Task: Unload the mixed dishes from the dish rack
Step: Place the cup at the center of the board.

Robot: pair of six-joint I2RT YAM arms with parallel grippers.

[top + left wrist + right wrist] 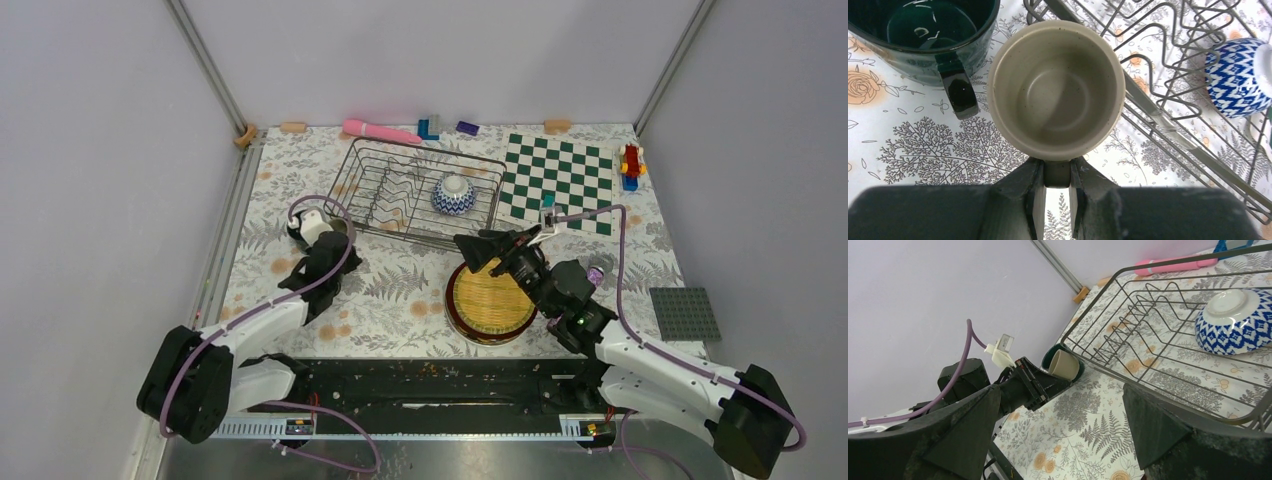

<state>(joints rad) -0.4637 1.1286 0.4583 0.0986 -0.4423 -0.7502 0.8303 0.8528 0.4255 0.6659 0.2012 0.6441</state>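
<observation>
With the left gripper (1056,200) clamped on the handle of the olive cup (1056,90), just beside the dark green mug (923,35) outside the dish rack (400,232), placement appears near complete: release next, then send the wide-open right gripper (1057,390) to the racked patterned bowl (454,195).

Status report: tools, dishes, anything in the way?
Left tool shut on olive cup, beside green mug. Right tool open, empty. Patterned bowl inverted in dish rack. No obstruction seen.
</observation>
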